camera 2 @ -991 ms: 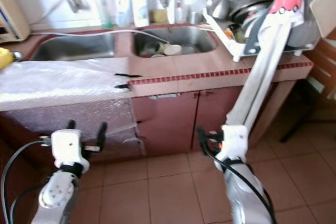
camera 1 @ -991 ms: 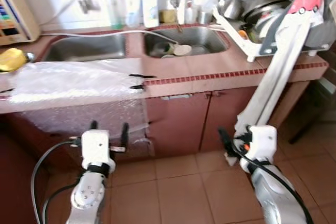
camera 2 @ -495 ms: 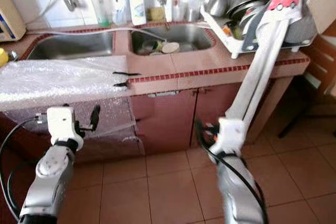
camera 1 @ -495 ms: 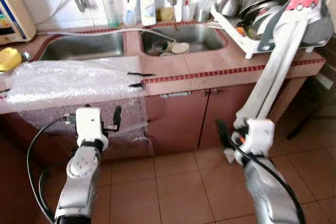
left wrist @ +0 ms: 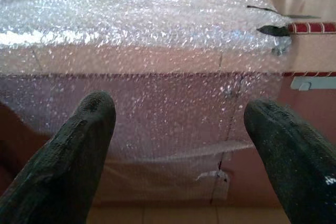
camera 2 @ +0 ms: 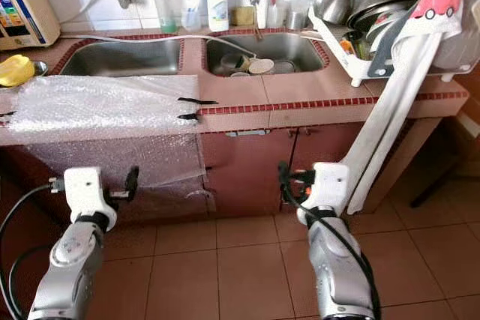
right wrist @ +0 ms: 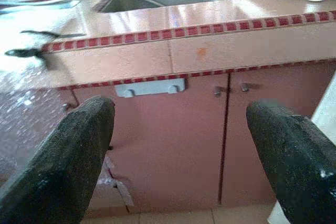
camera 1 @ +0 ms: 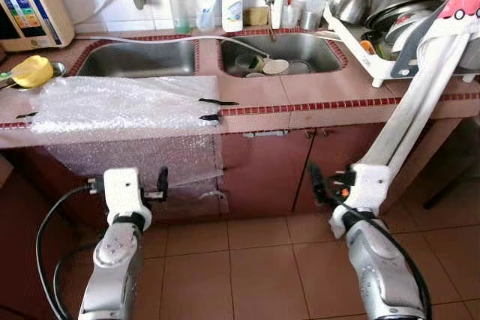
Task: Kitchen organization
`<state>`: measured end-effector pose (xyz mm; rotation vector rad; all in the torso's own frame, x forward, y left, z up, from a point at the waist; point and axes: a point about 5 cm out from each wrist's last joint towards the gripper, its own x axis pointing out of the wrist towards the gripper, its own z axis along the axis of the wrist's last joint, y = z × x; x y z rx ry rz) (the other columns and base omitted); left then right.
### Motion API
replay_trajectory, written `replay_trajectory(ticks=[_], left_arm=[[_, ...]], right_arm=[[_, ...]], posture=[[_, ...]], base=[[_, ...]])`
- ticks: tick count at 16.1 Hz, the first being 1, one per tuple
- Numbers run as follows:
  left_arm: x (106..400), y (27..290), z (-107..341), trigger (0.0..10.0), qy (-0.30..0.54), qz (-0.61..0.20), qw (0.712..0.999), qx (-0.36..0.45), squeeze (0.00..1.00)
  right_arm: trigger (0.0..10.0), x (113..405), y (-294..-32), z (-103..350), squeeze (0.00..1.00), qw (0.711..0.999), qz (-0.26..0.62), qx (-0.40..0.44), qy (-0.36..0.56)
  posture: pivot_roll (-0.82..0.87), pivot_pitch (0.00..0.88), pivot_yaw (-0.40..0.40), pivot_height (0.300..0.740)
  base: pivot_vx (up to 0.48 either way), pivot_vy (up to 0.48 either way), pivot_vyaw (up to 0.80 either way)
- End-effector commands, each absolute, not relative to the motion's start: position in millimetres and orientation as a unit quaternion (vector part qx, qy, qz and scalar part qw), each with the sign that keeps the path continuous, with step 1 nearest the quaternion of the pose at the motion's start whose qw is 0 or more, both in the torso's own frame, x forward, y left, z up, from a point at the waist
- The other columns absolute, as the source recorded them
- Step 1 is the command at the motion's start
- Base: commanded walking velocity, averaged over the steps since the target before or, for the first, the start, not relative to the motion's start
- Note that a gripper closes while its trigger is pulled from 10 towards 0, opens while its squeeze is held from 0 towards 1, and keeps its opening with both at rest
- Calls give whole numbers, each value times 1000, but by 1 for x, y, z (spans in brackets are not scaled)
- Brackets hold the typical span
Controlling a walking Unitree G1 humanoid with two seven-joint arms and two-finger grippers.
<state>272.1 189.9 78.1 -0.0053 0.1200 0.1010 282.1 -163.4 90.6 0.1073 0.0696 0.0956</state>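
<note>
Broadly, the tiled table (camera 1: 330, 103) is hard and glazed, with two steel sinks. Draped over its front edge hangs the bubble wrap sheet (camera 1: 127, 114): light, limp, crinkly, likely slippery; best pinched at its loose lower hem. Left end effector (left wrist: 178, 145) faces it, fingers apart; right end effector (right wrist: 181, 150) likewise spread, empty.

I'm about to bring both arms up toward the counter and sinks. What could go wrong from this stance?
1. The left gripper, open, faces the bubble wrap draped over the counter edge; a finger may snag it and drag the taped sheet off.
2. The white towel hangs from the dish rack beside the right gripper; catching it might tug the loaded rack.
3. The white hose crosses between the sinks and could get hooked.
</note>
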Motion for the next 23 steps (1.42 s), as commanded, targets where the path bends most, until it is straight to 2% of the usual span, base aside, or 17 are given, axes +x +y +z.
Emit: replay_trajectory(ticks=[1, 11, 23], left_arm=[[273, 192, 77, 10000, 63, 58, 996, -3, 0], [281, 196, 83, 10000, 58, 48, 997, 5, 0], [275, 190, 81, 10000, 60, 47, 997, 8, 0]], right_arm=[[10000, 281, -161, 91, 0, 997, 53, 48, 32], [10000, 278, -164, 88, 0, 998, 22, 58, 33], [10000, 286, -165, 93, 0, 998, 29, 52, 26]], posture=[[-1, 0, 26, 740], [-4, 14, 63, 740], [13, 24, 46, 740]], base=[[0, 277, 0], [0, 425, 0], [0, 460, 0]])
